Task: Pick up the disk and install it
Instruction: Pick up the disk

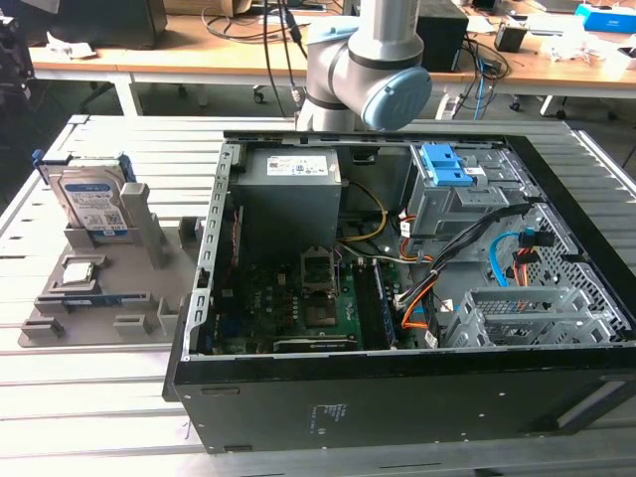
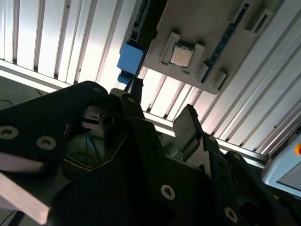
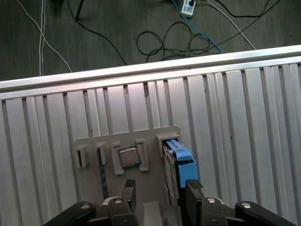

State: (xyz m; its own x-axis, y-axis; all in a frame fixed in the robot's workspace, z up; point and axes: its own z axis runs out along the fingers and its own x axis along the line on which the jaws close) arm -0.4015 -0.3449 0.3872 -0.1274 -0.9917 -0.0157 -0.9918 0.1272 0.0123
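The disk [image 1: 94,199], a silver hard drive with a white-and-blue label and blue side rails, stands on edge in a slot of the grey holder [image 1: 119,298] at the exterior view's left. In the first wrist view my gripper [image 3: 161,192] hovers open above that holder [image 3: 150,139]. The disk's blue rail [image 3: 180,159] lies just ahead of one finger [image 3: 193,188]. Nothing sits between the fingers. The second wrist view shows the gripper [image 2: 162,115] from behind, with the disk's blue end [image 2: 129,59] beyond it.
A small silver processor chip [image 3: 128,157] rests in the holder beside the disk. The open computer case [image 1: 397,298] lies at the exterior view's right, with a blue-latched drive cage [image 1: 447,169] and loose cables. My arm [image 1: 363,70] rises behind the case. Everything sits on a slatted metal table [image 1: 99,397].
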